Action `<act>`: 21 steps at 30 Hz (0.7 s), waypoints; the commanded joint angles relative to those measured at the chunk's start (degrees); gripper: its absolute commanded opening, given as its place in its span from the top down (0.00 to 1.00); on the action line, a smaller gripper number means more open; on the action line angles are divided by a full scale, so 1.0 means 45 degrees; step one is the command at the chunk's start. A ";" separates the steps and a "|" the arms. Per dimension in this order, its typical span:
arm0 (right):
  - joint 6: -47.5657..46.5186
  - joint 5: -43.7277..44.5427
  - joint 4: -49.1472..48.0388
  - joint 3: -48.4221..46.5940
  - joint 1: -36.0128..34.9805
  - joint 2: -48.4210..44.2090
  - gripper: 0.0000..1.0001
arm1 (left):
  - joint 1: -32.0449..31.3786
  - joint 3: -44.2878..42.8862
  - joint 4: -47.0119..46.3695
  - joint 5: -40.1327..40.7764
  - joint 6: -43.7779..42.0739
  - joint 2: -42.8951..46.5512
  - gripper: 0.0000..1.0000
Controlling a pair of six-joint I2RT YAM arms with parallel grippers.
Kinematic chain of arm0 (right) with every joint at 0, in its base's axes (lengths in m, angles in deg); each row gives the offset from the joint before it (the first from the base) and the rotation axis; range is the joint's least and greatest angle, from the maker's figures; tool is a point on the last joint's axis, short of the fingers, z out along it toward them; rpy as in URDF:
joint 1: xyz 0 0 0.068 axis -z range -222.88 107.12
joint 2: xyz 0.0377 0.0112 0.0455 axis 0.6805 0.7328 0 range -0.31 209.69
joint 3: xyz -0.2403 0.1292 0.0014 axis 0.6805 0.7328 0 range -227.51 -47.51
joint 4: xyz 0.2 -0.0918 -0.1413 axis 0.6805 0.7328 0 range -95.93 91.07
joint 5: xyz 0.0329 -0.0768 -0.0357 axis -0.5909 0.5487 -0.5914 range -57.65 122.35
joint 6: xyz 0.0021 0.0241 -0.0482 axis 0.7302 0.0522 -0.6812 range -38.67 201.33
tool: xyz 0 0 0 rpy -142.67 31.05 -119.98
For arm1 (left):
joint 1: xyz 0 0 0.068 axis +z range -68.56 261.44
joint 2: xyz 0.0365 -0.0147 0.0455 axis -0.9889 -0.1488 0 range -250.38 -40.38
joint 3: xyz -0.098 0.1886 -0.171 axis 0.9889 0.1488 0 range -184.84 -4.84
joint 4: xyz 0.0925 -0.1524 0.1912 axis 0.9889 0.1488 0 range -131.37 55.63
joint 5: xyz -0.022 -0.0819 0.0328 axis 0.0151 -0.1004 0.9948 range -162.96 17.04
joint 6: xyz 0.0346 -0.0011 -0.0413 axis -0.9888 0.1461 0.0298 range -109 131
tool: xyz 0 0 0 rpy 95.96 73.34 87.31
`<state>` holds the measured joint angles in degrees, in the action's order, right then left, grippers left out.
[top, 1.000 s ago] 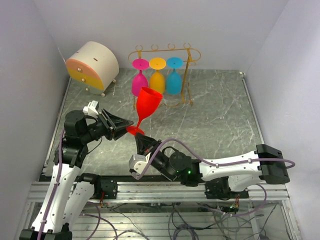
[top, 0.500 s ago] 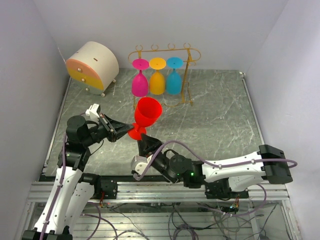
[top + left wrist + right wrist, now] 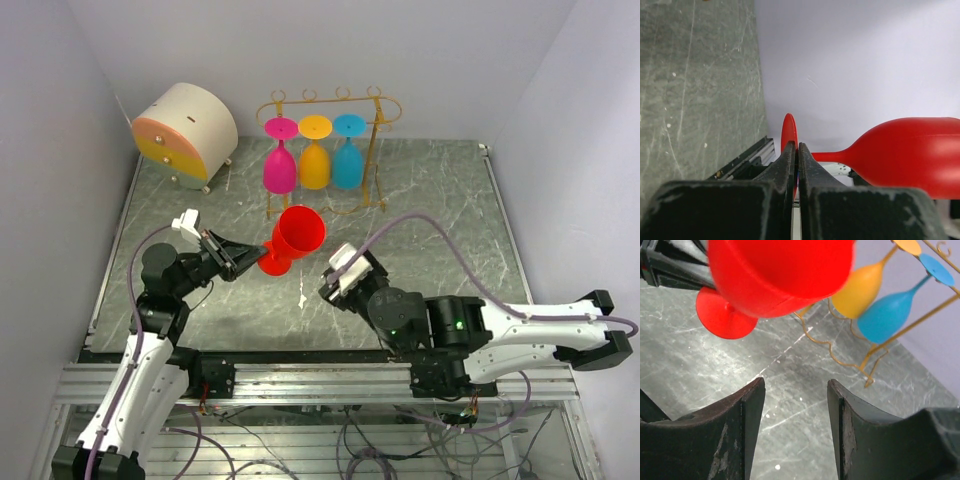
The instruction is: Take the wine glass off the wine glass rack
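The red wine glass [image 3: 298, 236] is off the wine glass rack [image 3: 378, 150] and hangs tilted over the marble top in front of it. My left gripper [image 3: 254, 263] is shut on the glass's round foot [image 3: 788, 131], with the bowl [image 3: 912, 156] lying sideways to the right in the left wrist view. My right gripper [image 3: 330, 280] stands open and apart from the glass, to its right. Its fingers [image 3: 752, 405] are spread over bare marble, and the red glass [image 3: 780, 275] is above them in that view. The golden wire rack [image 3: 840, 359] stands behind.
Pink [image 3: 279, 160], orange [image 3: 315, 155] and blue [image 3: 348, 155] glasses hang upside down on the rack. A cream round drawer box [image 3: 185, 128] stands at the back left. Walls close in the left, back and right sides.
My left gripper closed on the red glass's foot. My right gripper let go of the glass, opened wide and drew back to the right. The glass now sits lower and more tilted.
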<state>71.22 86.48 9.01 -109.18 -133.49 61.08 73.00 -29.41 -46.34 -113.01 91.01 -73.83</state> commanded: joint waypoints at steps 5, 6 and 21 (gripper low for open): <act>0.4625 -0.0213 0.5763 -0.3930 0.0179 0.0328 0.51 | 0.0033 0.0791 -0.3064 0.0082 -0.1395 -0.0468 0.93; 0.4782 -0.0464 0.5870 -0.4391 0.0275 0.0378 0.52 | 0.0028 0.0793 -0.2964 0.0088 -0.1549 -0.0475 0.93; 0.5364 -1.3767 0.7207 -0.8584 0.9828 0.3175 0.57 | -0.0037 0.0002 -0.0799 0.0303 -0.3597 -0.0146 0.93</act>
<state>94.58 41.76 39.48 -147.43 -91.72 74.23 73.00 -26.18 -52.31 -112.83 79.12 -75.36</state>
